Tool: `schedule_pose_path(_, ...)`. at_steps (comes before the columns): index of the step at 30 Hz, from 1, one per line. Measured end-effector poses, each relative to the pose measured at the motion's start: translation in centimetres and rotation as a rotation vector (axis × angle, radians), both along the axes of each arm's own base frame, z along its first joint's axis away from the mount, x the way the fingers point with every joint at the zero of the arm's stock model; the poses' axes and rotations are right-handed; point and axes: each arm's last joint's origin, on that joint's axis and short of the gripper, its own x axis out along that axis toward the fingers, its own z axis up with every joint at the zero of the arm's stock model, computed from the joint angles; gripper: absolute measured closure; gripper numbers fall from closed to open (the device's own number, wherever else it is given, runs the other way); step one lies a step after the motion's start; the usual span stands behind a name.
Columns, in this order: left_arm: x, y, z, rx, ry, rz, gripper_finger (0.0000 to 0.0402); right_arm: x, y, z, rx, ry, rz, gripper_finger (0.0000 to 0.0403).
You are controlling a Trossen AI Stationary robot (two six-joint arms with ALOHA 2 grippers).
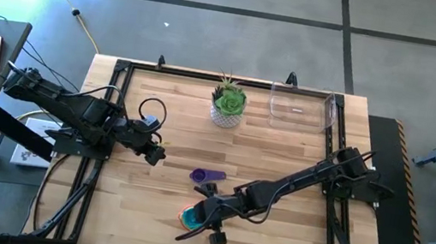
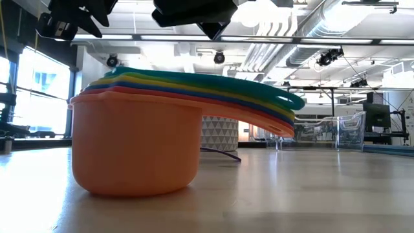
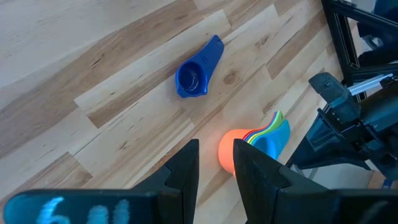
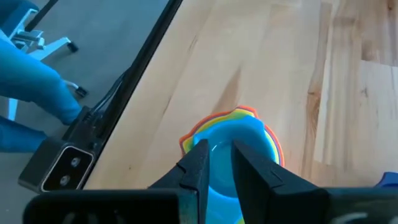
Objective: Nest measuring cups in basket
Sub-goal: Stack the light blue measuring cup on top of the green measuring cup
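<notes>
A: A pale wooden table (image 1: 269, 242) on a grey concrete floor, with a bright, open workroom behind it. What lies nearest?

B: The stack of nested measuring cups (image 2: 149, 139), at the near edge. An orange cup is outermost, and red, yellow, green, blue and teal rims are layered above it, the flat handles fanned to one side — smooth, glossy plastic.

A: And the right gripper (image 4: 216, 163)?

B: Directly above the stack, its dark fingers a narrow gap apart over the teal cup's rim. I cannot tell whether they touch it. The right arm stretches low and diagonal from its mount at the table's right side.

A: Further back?

B: A single purple cup (image 1: 208, 176) sits open side up just beyond the stack. The left gripper (image 1: 163, 155) hovers to the left of it, fingers slightly parted and empty, the arm folded near its base.

A: The far edge?

B: A white patterned pot with a green plant (image 1: 228, 103) — and to the right of it the clear basket (image 1: 303, 105), well away from every cup.
</notes>
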Motion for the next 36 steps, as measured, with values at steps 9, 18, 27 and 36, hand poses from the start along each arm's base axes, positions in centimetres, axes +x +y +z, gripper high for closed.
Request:
schedule_pose_path(9, 0.0, 0.0, 0.0, -0.001, 0.000, 0.000, 0.0312, -0.1, 0.0, -0.1, 0.057, 0.042, -0.052, 0.0344)
schedule_pose_path(18, 0.0, 0.0, 0.0, -0.001, 0.000, 0.000, 0.0312, -1.2, 1.9, -0.2, 0.228, 0.170, -0.059, 0.0344)
schedule_pose_path(27, 0.0, 0.0, 0.0, -0.001, -0.004, 0.000, 0.0312, -1.5, 2.9, -2.4, 0.286, 0.292, -0.152, 0.0344)
schedule_pose_path(36, 0.0, 0.0, 0.0, -0.001, -0.003, 0.000, 0.0312, -1.5, 2.3, -3.3, 0.297, 0.368, -0.293, 0.0344)
